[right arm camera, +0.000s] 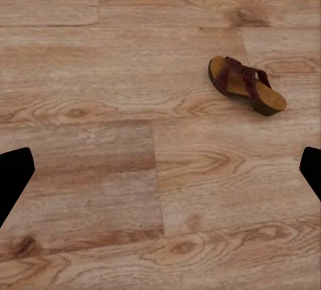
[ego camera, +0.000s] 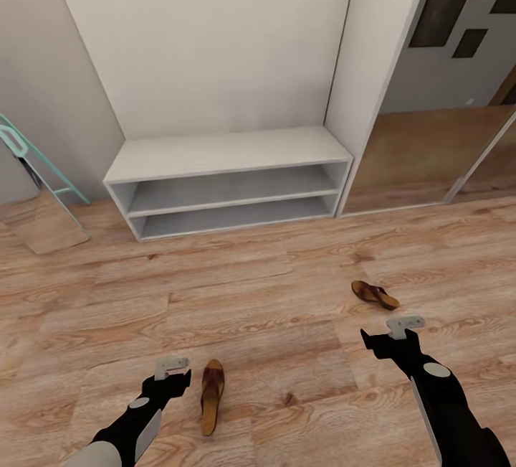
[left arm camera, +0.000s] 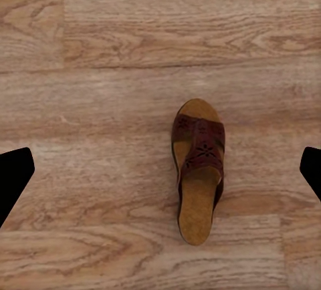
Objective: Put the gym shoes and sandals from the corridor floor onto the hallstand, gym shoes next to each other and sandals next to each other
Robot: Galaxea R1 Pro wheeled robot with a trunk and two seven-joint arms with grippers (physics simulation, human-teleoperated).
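Left tool point(ego camera: 172, 370) hangs over the corridor floor point(ego camera: 287, 273) with its jaws spread wide and empty; in the left wrist view the dark fingertips point(left arm camera: 15, 176) sit at the two frame edges with the near sandal point(left arm camera: 198, 170) between them but off toward one side. Right tool point(ego camera: 401, 329) is likewise spread and empty, floor planks below it.

Sandals: near sandal point(ego camera: 211, 394) lies flat just beside the left tool, toe pointing toward the hallstand point(ego camera: 222, 155). Far sandal point(ego camera: 375, 294) lies just ahead of the right tool, tipped a bit, closer to the hallstand's right end. In the right wrist view the far sandal point(right arm camera: 247, 85) is well off centre, so that arm isn't lined up yet. Gym shoes not visible from here. Hallstand shelves and flat top look bare.

Step in hand, my read: left arm grabs the near sandal. To do it well:
- shift the left tool sideways until the sandal is centred between the fingers
- close across the narrow width, at the strap, not heel-to-toe
- descend straight; low profile, so fingers need to reach nearly to the floor without jamming on the planks
- lift clear before swinging to the hallstand

Risk: pinching only the strap edge, so the sandal rotates or drops.
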